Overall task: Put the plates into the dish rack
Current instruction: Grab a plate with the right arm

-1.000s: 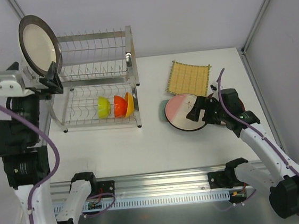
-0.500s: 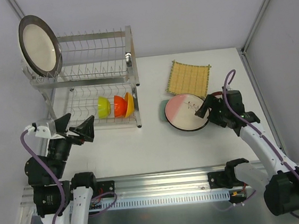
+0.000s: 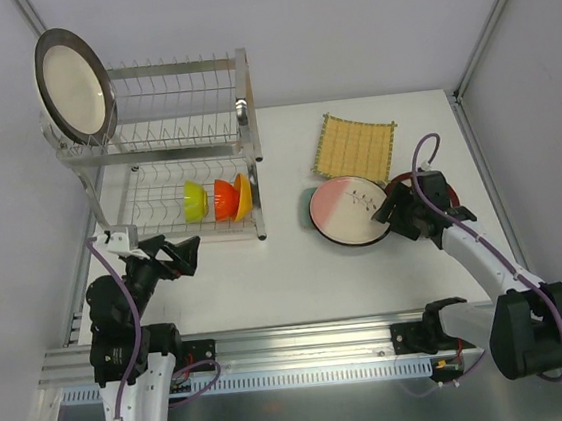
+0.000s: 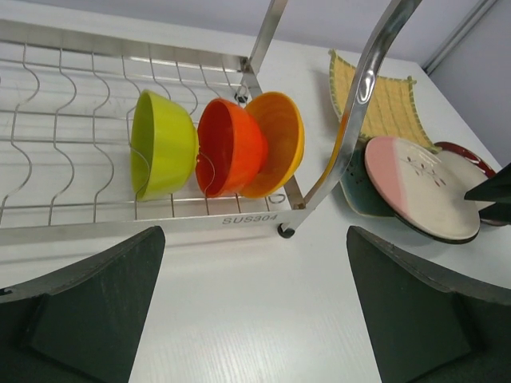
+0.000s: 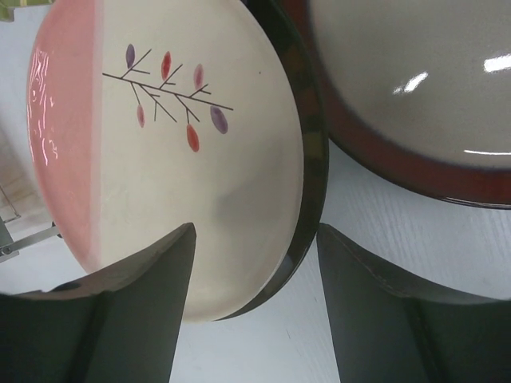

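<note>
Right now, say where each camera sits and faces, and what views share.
Top external: above, behind the bases, looking down at table and dish rack; both arms show.
Left wrist: faces rack's lower-tier bowls; left hand open below.
Right wrist: looks down at pink-and-white plate; right hand straddles its rim.
Shared: that plate, in all three.

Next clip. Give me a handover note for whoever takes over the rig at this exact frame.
Left claw: open, empty, low in front of the rack, by its lower tier.
Right claw: open, jaws astride the right edge of the pink-and-white plate, not clamped.
Done: one cream plate stands in the top tier, left end.
Left: the pink-and-white plate stacked over a teal dish, the red-rimmed plate beside it, and the yellow woven plate behind, all on the table.
</note>
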Tool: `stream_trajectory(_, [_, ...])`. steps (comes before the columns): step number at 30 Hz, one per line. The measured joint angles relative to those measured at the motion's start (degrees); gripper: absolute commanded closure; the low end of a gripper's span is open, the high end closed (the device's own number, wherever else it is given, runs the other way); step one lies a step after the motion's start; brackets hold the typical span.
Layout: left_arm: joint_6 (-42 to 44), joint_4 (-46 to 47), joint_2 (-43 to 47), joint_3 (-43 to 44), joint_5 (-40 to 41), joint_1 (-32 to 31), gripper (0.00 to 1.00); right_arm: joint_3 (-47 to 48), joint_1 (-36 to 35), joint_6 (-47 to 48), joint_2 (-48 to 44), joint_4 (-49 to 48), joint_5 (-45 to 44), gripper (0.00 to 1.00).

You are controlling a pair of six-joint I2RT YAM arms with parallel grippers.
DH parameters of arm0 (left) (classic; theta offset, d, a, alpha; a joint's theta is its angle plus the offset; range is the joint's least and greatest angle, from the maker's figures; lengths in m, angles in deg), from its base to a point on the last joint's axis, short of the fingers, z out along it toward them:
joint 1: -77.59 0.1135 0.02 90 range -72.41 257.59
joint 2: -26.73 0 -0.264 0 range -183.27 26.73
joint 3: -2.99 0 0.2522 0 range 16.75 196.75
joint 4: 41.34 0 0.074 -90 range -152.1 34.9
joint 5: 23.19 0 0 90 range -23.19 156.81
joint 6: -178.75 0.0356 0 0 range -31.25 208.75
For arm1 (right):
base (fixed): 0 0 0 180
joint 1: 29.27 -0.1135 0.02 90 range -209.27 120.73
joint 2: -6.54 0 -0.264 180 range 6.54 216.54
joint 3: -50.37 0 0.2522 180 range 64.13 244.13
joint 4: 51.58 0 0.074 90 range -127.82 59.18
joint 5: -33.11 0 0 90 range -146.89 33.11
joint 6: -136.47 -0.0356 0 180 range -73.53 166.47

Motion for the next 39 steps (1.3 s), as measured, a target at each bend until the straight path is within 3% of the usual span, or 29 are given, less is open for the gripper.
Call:
stream_trajectory(11, [0.0,-0.2,0.5,-1.9,0.1,-0.4,0.01,0.7,0.2,0.1,0.8,0.8,-5.0,0.38])
stream_trajectory(21, [0.0,-0.2,0.5,-1.9,0.1,-0.4,0.01,3.5,0.2,1.0,0.2,1.3,-6.8,0.55])
stream_trajectory(35, [0.0,-0.2,0.5,-1.9,0.1,-0.4,0.01,4.1,0.2,0.0,8.6,-2.4,-4.5,0.62])
stream_trajectory(39, [0.0,-0.2,0.5,-1.9,0.1,-0.4,0.01,4.2,0.2,-0.3,10.3,-4.1,-4.0,0.71])
